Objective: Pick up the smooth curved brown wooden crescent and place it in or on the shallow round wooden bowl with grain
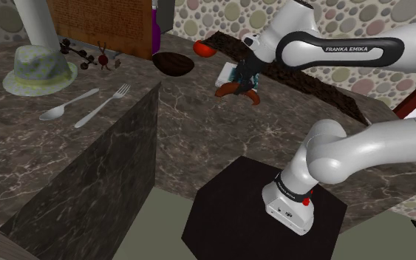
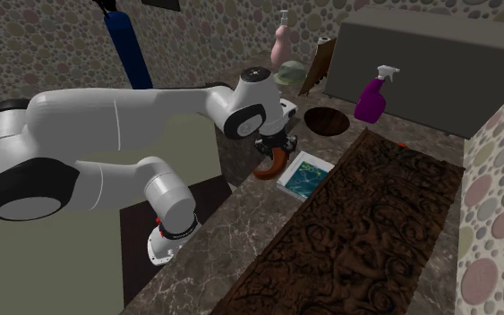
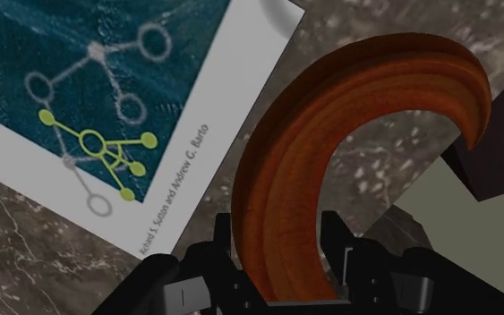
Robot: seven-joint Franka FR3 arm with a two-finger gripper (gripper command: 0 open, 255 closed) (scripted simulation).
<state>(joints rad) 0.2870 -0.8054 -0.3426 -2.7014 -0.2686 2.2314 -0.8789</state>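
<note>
The hand [image 3: 286, 259] squeezes the brown crescent [image 3: 330, 134] by one end, up over the table [image 1: 199, 140] and a book [image 3: 106, 107]. It looks hard, smooth and light, so it may slip. In the shoulder view the bowl [image 1: 174, 64] sits at ten o'clock from it.

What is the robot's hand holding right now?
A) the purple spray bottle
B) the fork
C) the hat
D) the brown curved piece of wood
D: in the wrist view the gripper is shut on the brown crescent, with a black finger pressed against each side of its lower end.
</note>
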